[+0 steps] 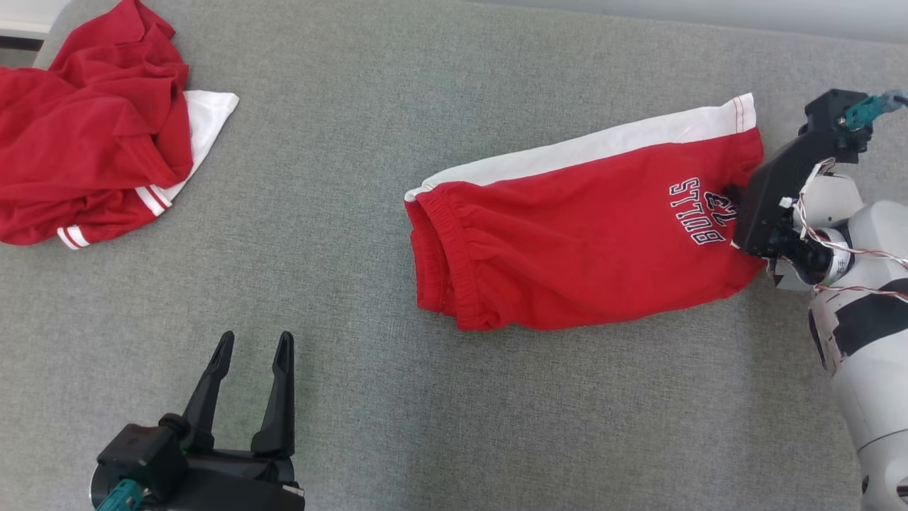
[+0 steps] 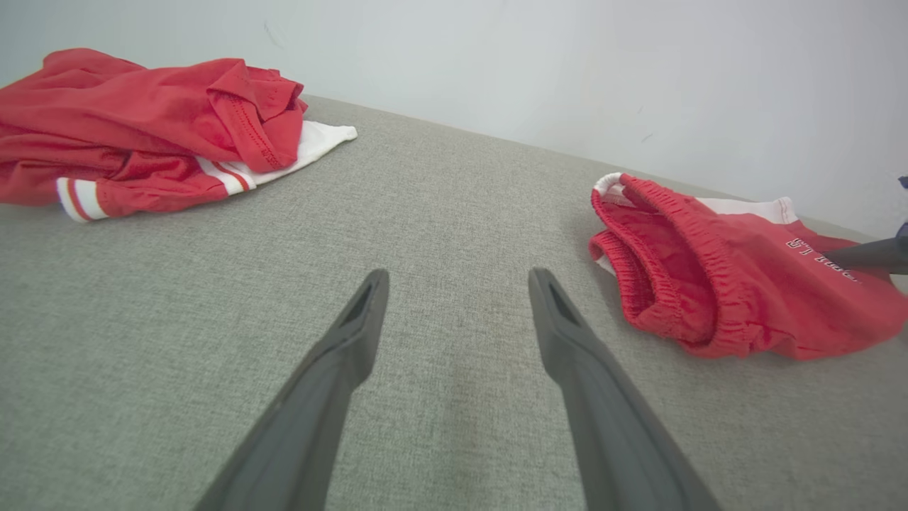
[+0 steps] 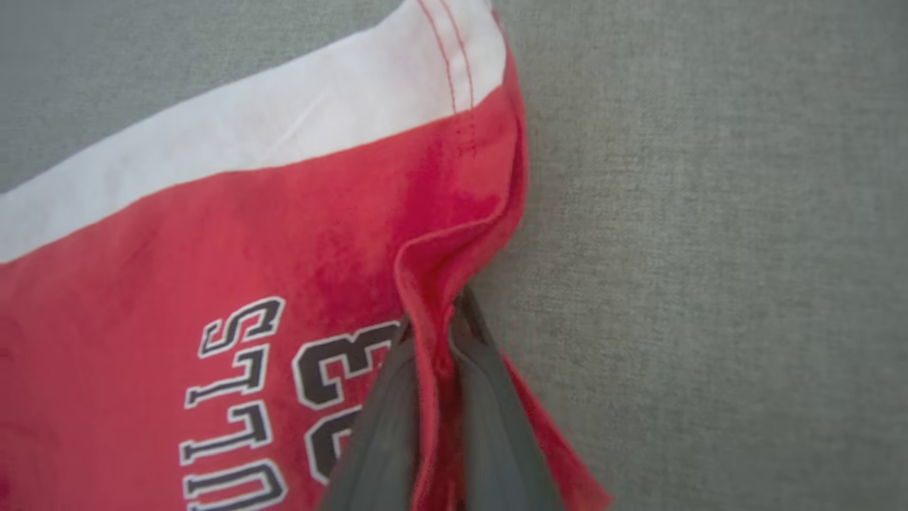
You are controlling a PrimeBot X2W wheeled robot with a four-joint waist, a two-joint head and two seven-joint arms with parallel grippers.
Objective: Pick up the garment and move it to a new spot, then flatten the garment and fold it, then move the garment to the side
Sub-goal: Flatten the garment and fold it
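The garment [image 1: 567, 241] lies on the surface [image 1: 355, 397], right of the middle, with the right gripper [image 3: 434, 316] at its right edge (clamped onto a fold of the hem). A heap of clothes [image 1: 85, 142] lies far left, well apart. The left gripper [image 1: 256, 337] sits near left, before that heap.

Over at the far left corner of the grey fabric surface [image 1: 333, 85], there's a crumpled red heap of cloth [image 1: 85, 135], bunched up, fold piled on fold. A white panel [image 1: 207, 121] pokes out from under its right side and lies flat on the weave. Red-and-white striped bands [image 1: 150, 200] show along the heap's near edge (a second one sits at its near left tip). Along the far edge a pale wall [image 2: 532, 64] rises. Something white [image 1: 28, 14] sits beyond that corner, too cropped to name.
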